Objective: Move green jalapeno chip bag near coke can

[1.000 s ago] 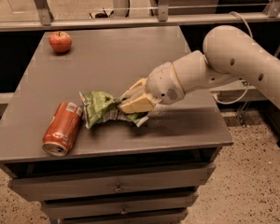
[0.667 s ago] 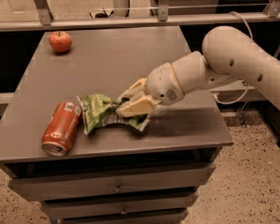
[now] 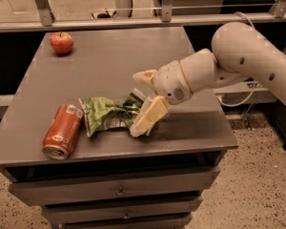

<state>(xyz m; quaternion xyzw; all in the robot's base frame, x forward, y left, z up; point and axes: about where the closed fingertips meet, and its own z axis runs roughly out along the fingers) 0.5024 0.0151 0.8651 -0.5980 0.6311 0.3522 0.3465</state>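
Note:
The green jalapeno chip bag point(image 3: 105, 114) lies crumpled on the grey table point(image 3: 114, 56), its left end touching or almost touching the coke can point(image 3: 63, 130). The can lies on its side near the front left edge, silver top toward the front. My gripper point(image 3: 137, 104) is at the bag's right end, low over the table. Its cream fingers point(image 3: 150, 114) stand apart, one behind and one in front of the bag's end. The gripper is open and the bag rests on the table.
A red apple point(image 3: 61, 42) sits at the table's back left corner. The table has drawers below the front edge. A metal rail point(image 3: 133, 20) runs behind the table. My arm point(image 3: 243, 56) reaches in from the right.
The gripper and the bag have barely moved. The fingers now stand wider apart than before, and the bag lies flat on the table.

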